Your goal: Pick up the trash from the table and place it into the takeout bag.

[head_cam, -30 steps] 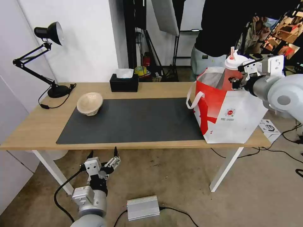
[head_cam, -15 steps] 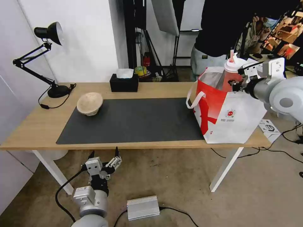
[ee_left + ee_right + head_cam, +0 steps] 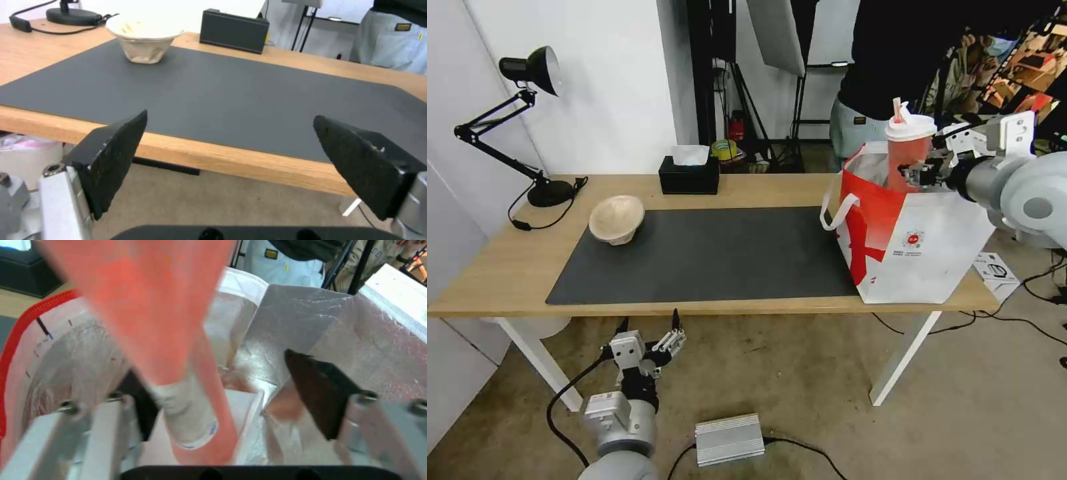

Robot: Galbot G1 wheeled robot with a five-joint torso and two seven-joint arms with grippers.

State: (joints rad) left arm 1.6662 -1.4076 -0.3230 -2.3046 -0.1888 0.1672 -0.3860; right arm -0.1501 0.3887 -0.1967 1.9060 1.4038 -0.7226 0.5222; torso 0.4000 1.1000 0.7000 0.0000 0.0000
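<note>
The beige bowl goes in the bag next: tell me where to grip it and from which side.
Pinch the rim of the beige bowl from above, one finger inside, one outside. It stands upright with its mouth open, and its walls taper downward, so a side squeeze would likely slip.

Left arm parked in front of the bench (image 3: 507, 267), wrist turned upward, left pincer (image 3: 647, 333) with its two dark fingers (image 3: 115, 156) spread wide and nothing between them. Right arm stretched in from the right at the height of the takeout bag (image 3: 920, 247) mouth, right pincer (image 3: 917, 175) over the opening, fingers (image 3: 318, 396) parted, the red drink cup (image 3: 908, 150) standing between them, leaning against one finger and clear of the other.
</note>
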